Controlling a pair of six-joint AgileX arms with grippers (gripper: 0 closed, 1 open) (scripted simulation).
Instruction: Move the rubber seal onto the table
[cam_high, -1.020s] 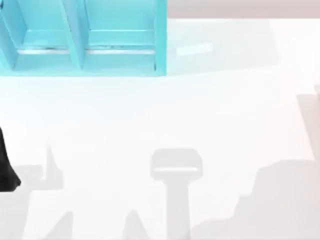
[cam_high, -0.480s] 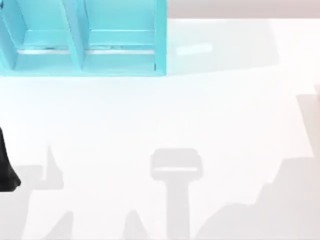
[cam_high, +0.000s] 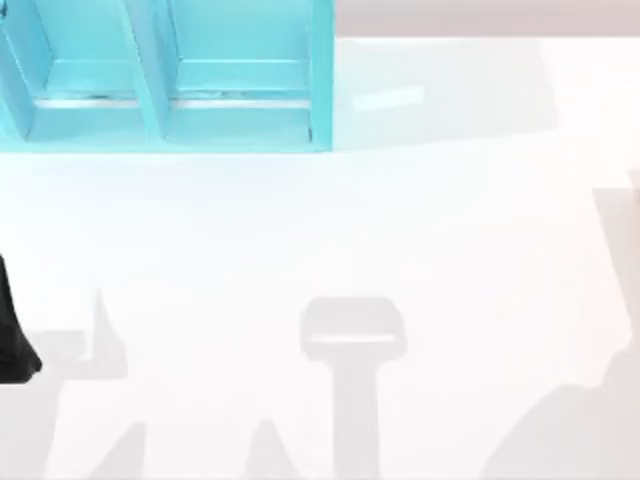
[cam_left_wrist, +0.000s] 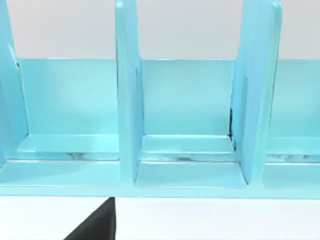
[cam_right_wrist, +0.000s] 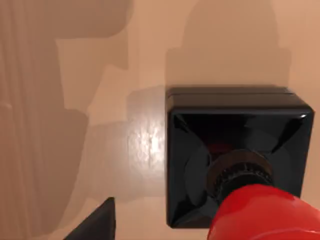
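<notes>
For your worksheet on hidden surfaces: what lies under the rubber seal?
In the right wrist view the rubber seal stands upright on a smooth tan surface, its black square base flat on it. The patch directly beneath the base is covered, so unseen.

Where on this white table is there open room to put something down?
Nearly everywhere: the table lies bare from the turquoise shelf unit at its far left corner to the near edge. The rubber seal stands on a beige surface.
</notes>
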